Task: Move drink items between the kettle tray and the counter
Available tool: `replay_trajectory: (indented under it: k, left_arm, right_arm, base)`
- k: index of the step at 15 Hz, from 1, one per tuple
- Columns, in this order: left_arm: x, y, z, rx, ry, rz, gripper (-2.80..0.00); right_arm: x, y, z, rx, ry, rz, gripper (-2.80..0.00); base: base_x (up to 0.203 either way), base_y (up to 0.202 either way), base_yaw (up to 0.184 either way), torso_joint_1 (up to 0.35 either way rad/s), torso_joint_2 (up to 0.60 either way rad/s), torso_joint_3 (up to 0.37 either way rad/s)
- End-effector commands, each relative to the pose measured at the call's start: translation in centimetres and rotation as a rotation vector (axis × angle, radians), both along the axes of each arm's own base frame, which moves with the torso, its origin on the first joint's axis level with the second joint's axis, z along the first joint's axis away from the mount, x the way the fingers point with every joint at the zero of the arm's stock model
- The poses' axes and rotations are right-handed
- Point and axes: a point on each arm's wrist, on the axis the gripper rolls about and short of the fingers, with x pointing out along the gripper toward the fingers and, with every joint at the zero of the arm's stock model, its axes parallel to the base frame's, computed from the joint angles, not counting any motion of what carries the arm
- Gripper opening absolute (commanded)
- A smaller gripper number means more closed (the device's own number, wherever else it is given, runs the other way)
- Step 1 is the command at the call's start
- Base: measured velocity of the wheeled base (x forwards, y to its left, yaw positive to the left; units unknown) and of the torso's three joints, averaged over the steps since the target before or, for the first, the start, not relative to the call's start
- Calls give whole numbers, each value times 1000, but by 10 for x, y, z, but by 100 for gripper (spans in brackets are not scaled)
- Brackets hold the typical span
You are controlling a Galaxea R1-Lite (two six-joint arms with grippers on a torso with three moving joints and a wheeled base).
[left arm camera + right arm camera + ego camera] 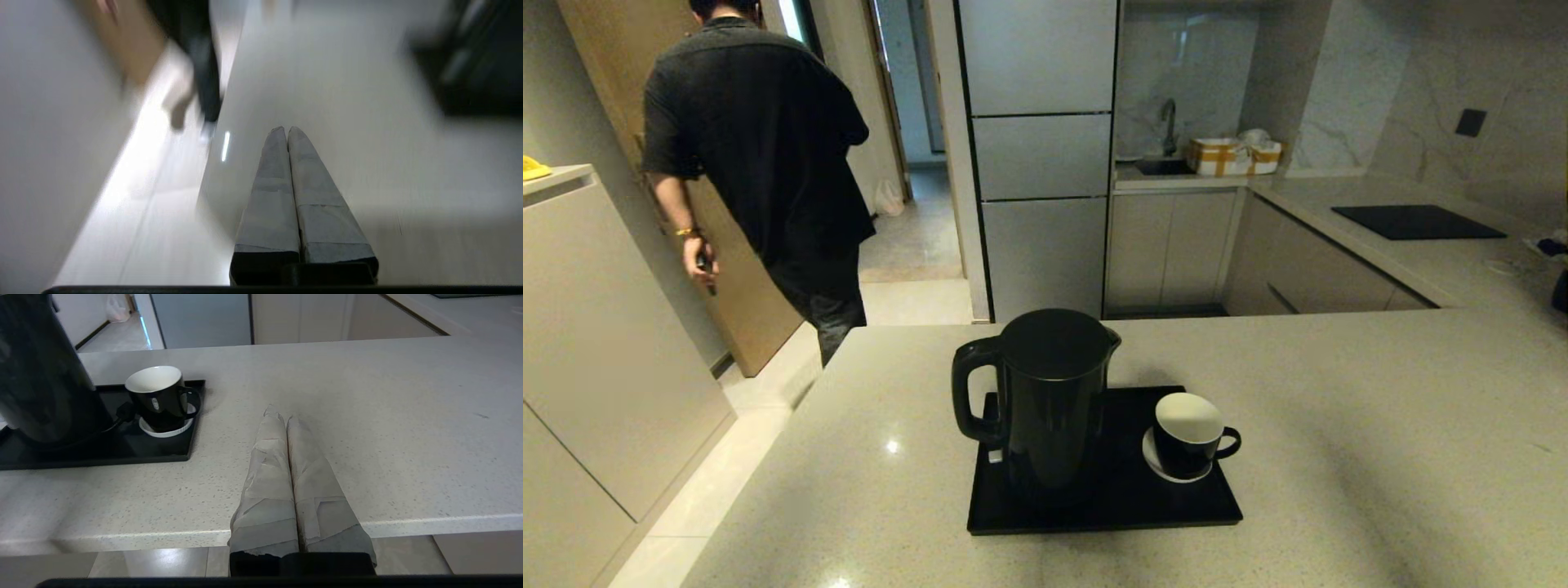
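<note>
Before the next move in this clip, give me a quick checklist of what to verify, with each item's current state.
1. Kettle upright on the tray: ok.
2. Cup upright on its saucer, on the tray: ok.
3. Left gripper shut and empty: ok.
4. Right gripper shut and empty, beside the tray, over the counter: ok.
5. Cord by the cup free of snags: cannot tell.
6. Person well back from the counter: no, close by its far left corner.
</note>
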Motion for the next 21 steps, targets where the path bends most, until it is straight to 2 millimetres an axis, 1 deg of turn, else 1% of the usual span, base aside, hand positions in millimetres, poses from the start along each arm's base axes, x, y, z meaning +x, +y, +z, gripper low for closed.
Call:
replay_trajectory:
  k: [1,3,13,21]
  left_arm:
    - [4,-1,8,5,-195,-49,-280]
    - [3,-2,-7,-3,-12,-100,-280]
    - [3,-3,-5,-10,-40,-104,-280]
    - [5,-2,-6,-48,-81,-100,-280]
  right_arm:
    - [0,0,0,-1,0,0,-280]
    - [0,0,0,-1,0,0,-280]
    - [0,0,-1,-16,6,6,-280]
    - [0,0,0,21,-1,-2,-280]
  base:
    - [0,0,0,0,0,0]
    - [0,0,0,0,0,0]
    - [0,0,0,0,0,0]
    - [0,0,0,0,0,0]
